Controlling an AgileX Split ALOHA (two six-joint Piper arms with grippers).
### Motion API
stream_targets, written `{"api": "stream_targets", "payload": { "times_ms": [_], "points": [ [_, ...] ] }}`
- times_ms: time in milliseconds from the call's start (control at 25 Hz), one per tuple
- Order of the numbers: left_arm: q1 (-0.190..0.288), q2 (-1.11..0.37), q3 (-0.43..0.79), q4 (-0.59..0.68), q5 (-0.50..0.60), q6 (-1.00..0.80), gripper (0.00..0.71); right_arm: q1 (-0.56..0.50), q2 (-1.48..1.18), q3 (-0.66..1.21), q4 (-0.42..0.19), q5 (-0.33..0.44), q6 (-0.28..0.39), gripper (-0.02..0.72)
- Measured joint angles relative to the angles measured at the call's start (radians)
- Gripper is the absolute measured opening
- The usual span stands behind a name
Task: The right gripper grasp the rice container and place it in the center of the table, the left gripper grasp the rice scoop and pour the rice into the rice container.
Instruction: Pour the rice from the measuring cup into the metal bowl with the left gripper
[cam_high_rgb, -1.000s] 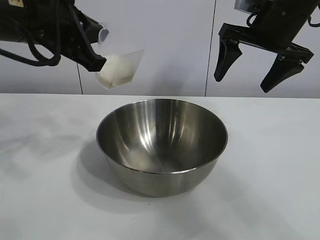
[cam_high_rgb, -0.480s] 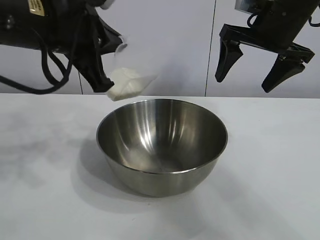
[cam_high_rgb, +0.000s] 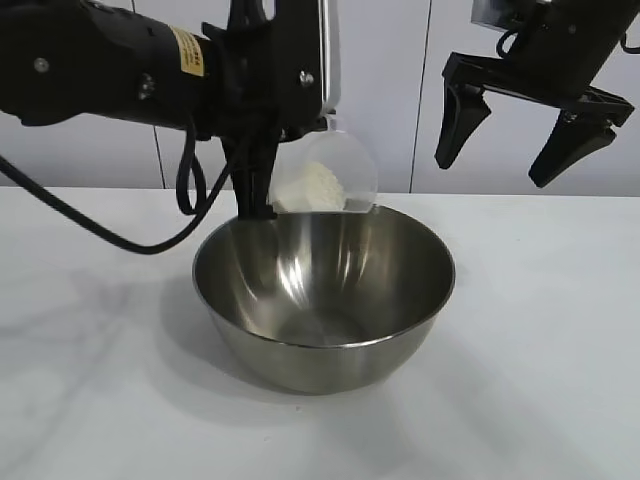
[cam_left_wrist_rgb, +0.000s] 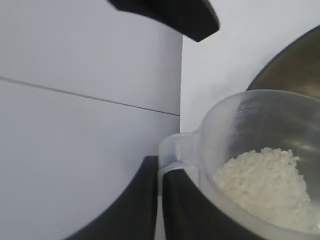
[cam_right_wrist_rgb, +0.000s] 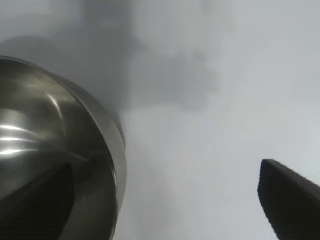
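Observation:
The rice container, a shiny steel bowl, stands at the middle of the white table. Over its back rim my left gripper is shut on the handle of the rice scoop, a clear plastic cup tipped toward the bowl. The rice lies heaped inside the cup. The left wrist view shows the fingers pinching the handle, the scoop, its rice and the bowl beyond. My right gripper hangs open and holds nothing, high above the bowl's back right.
A pale panelled wall stands behind the table. The right wrist view shows the bowl's side, bare tabletop beside it and two fingertips.
The left arm has swung right and down, bringing the scoop from above the bowl's left to its back rim and tipping it further. The right gripper has stayed still.

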Motion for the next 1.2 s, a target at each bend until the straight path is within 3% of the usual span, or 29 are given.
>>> {"api": "stream_targets", "payload": {
  "times_ms": [240, 640, 880, 1200],
  "points": [
    [-0.004, 0.031, 0.000, 0.001, -0.004, 0.412, 0.012, 0.000, 0.000, 0.000, -0.002, 0.000, 0.000, 0.694],
    [-0.004, 0.031, 0.000, 0.000, -0.024, 0.846, 0.012, 0.000, 0.000, 0.000, -0.003, 0.000, 0.000, 0.694],
    [-0.004, 0.031, 0.000, 0.000, -0.033, 0.989, 0.012, 0.000, 0.000, 0.000, -0.003, 0.000, 0.000, 0.694],
    [-0.004, 0.031, 0.000, 0.000, -0.095, 1.013, 0.012, 0.000, 0.000, 0.000, -0.003, 0.000, 0.000, 0.694]
  ]
}}
